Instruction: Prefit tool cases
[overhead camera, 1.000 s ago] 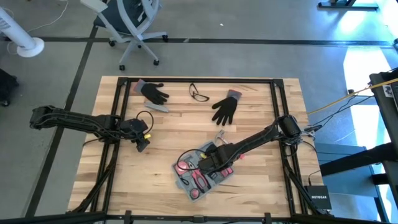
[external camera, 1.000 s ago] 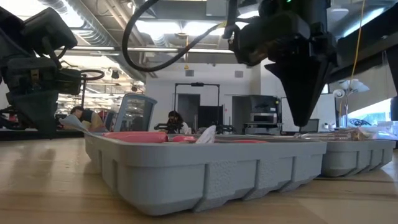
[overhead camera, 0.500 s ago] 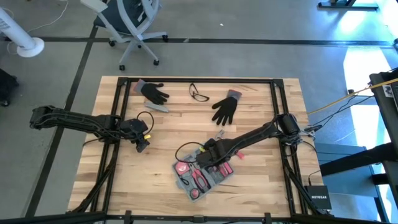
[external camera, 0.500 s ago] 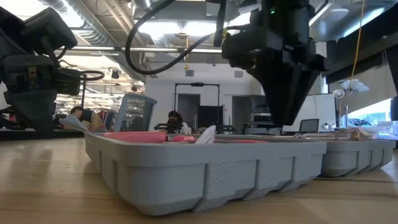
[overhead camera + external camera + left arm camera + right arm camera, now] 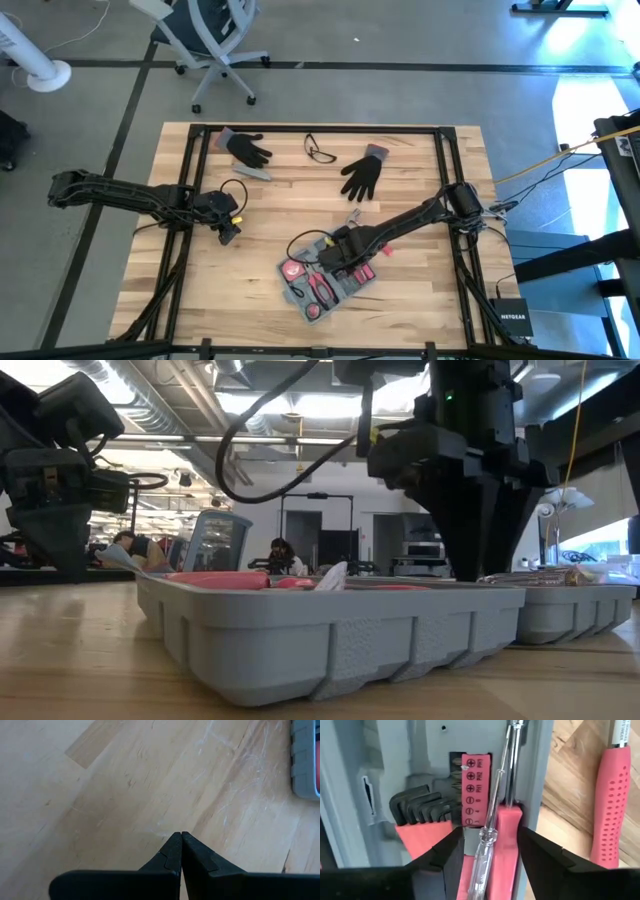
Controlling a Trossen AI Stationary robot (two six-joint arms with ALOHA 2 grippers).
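One blue-grey tool case [image 5: 322, 278] lies open on the table [image 5: 400, 300], showing as two joined trays in the low view. Two black gloves [image 5: 247, 148] [image 5: 362, 175] lie on the wood, along with one pair of glasses [image 5: 320, 152]. Two robot arms reach over the table, so two grippers: the left gripper [image 5: 229, 233] and the right gripper [image 5: 335, 258]. One office chair [image 5: 210, 35] and one white fan [image 5: 40, 68] stand on the floor beyond.

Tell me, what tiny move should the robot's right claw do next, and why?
Probably lower a little and close on the screwdriver. The right gripper is open, its fingers either side of a clear-handled screwdriver that already lies in the tool case beside the pink bit holder. Going lower should bring the fingers around it to grip it. The left gripper waits shut over the table.
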